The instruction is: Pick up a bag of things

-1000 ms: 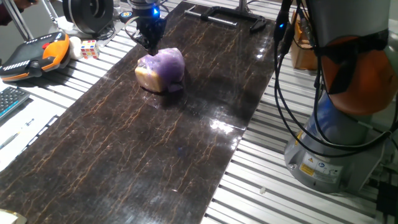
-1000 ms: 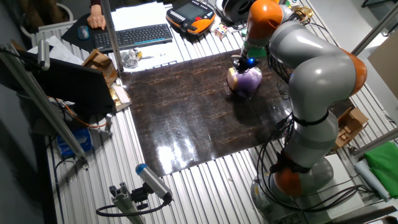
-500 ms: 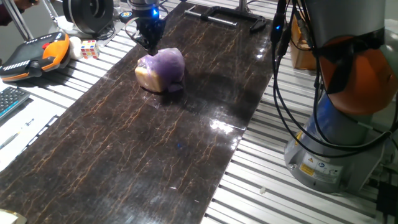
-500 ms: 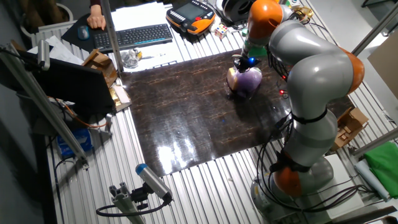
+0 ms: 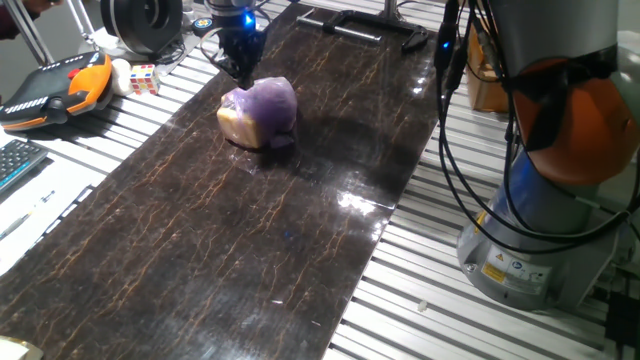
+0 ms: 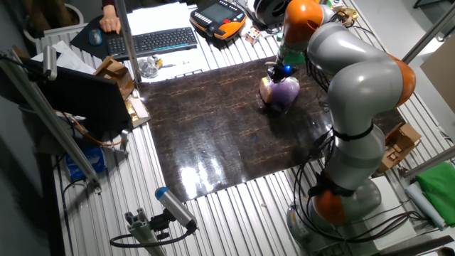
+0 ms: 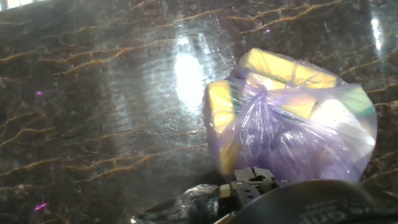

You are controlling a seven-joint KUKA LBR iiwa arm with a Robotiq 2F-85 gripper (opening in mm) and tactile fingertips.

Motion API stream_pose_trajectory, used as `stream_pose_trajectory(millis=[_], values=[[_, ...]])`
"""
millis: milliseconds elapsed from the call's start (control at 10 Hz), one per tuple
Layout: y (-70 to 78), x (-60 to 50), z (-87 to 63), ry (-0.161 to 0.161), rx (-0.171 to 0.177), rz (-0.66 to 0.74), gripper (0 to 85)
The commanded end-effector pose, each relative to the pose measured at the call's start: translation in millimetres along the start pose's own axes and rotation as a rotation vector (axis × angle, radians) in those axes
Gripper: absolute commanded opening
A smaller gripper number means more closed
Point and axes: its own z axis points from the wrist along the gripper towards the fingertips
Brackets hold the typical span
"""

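Bag of things sits in the upper left of one fixed view, on the dark marbled mat, lumpy and purple, with a tan block showing at its left side. Rests flat on the mat, not lifted. In the other fixed view, lies in the upper right part of the frame, near the far edge of the mat. In the hand view, fills the right half, yellowish blocks pressing through the thin plastic, knotted folds gathered near its middle.

Directly above and behind the bag: gripper, pointed down, tips just at the bag's upper back edge. Probably parked there to come down over the bunched top, the easiest part of a soft bag to pinch. The fingers are closed. Cannot tell whether the tips touch the plastic.

Farther out, at the upper left of one fixed view: small multicoloured cube on the slatted table, beside an orange-and-black pendant. Well apart from the bag, so no obstacle to the grasp. At the right of the frame, the arm's grey and orange base with looping cables.
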Motion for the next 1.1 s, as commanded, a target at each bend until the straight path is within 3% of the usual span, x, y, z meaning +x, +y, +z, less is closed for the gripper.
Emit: stream_pose_trajectory(millis=[0,300,400,600,700,1000], values=[[-0.2,0.0,0.2,0.005,-0.002,-0.004,0.7],[0.0,-2.7,2.0,0.004,-0.015,-0.011,1.0],[0.2,-6.7,3.7,0.000,-0.021,-0.025,14.3],[0.6,-12.4,8.0,-0.039,0.000,-0.007,58.7],[-0.8,-16.1,9.7,-0.048,0.010,0.009,68.3],[-12.6,-37.0,16.9,-0.038,-0.006,-0.008,73.7]])
